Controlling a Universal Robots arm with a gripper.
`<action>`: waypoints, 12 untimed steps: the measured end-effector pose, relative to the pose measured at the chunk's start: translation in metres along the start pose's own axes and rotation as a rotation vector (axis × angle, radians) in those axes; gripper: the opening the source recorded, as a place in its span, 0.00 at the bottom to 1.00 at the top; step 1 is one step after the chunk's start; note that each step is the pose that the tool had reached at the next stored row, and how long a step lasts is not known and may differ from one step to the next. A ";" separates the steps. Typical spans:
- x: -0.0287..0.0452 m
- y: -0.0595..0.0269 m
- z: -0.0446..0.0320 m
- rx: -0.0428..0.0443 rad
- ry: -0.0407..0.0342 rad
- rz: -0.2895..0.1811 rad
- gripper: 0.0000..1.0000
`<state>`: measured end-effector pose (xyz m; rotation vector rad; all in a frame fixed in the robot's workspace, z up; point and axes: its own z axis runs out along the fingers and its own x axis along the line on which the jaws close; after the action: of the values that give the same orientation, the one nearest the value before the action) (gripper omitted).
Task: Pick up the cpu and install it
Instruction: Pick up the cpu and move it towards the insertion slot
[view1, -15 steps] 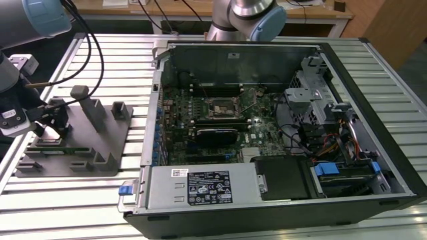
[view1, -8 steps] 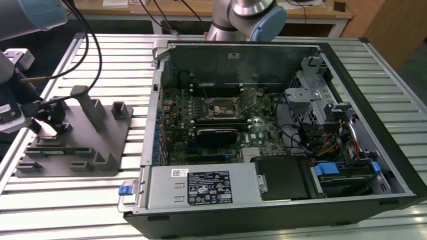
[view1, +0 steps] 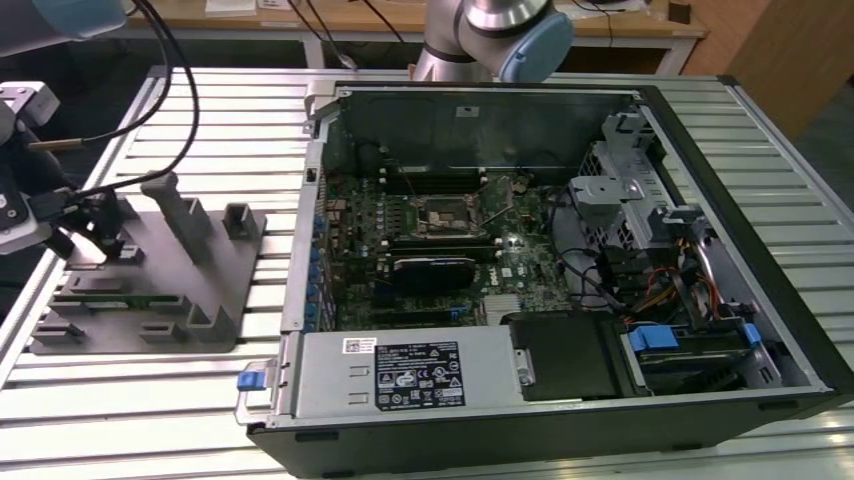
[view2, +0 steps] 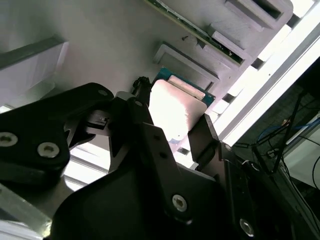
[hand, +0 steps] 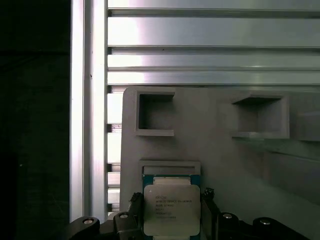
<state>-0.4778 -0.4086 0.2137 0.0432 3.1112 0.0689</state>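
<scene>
Close by black pincer (hand: 171, 201), square silvery cpu (hand: 171, 212)

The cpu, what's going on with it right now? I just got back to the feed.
The arm's tool is down at the cpu, which is held between its fingers just above the grey fixture at the exterior view's left. The open computer case lies beside the fixture on the slatted table, and the cpu has not reached the motherboard socket.
</scene>
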 end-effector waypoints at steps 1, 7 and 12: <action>-0.0001 0.0001 -0.0024 0.0000 0.0000 0.000 0.54; -0.0005 0.0007 -0.0151 0.0000 -0.0006 0.000 0.54; -0.0007 0.0010 -0.0232 0.0000 -0.0009 0.000 0.54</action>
<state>-0.4778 -0.4086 0.2369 0.0431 3.1103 0.0688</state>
